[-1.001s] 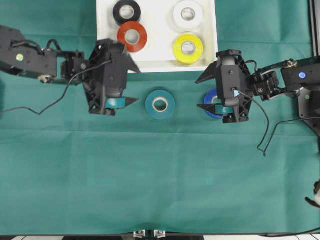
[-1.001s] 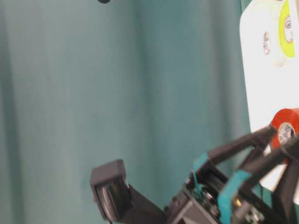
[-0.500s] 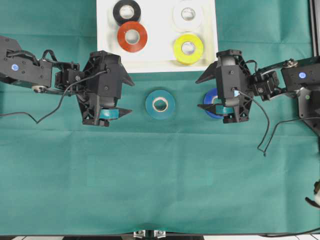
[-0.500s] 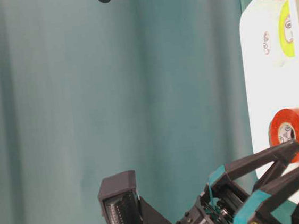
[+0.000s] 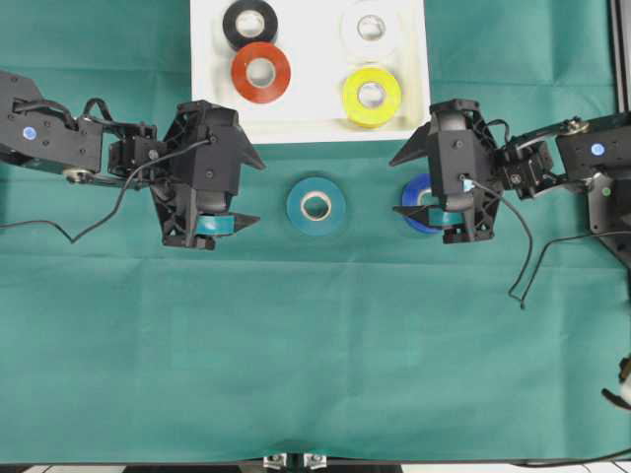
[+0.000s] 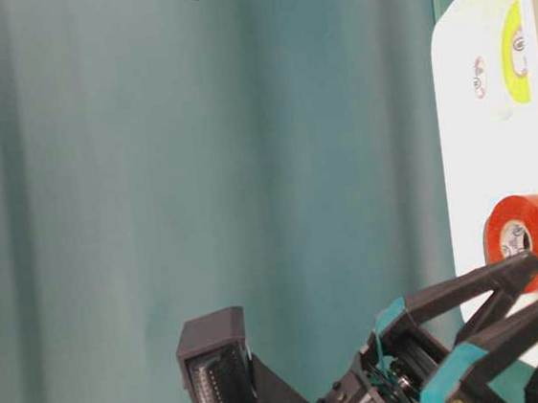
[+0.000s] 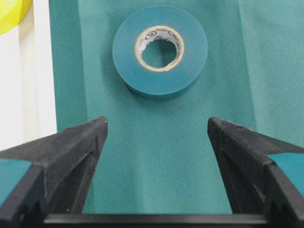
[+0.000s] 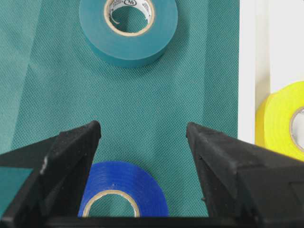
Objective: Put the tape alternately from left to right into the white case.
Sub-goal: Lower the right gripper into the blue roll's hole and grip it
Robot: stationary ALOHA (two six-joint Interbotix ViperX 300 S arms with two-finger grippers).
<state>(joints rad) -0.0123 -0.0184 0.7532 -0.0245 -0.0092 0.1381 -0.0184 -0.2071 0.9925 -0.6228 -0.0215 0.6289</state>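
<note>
Both arms sit low over the green cloth-covered table (image 5: 315, 355), each facing a roll that remains outside the case, which suits a task of alternating sides. The left gripper (image 5: 248, 190), jaws spread wide and empty, points toward three o'clock at the glossy teal tape roll with a pale cardboard core (image 5: 315, 205), lying flat on the cloth; in the left wrist view that roll sits ahead, centred between the fingers. The right gripper (image 5: 406, 182), also wide open and holding nothing, hovers over the glossy blue tape roll (image 5: 418, 197), which shows between its fingers in the right wrist view.

At twelve o'clock lies the shallow white plastic case with rounded corners (image 5: 311, 126). It holds four rolls lying flat: black (image 5: 249, 24) and orange-red (image 5: 260, 72) on its left, white (image 5: 371, 29) and yellow (image 5: 371, 95) on its right. Teal and blue likely come next.
</note>
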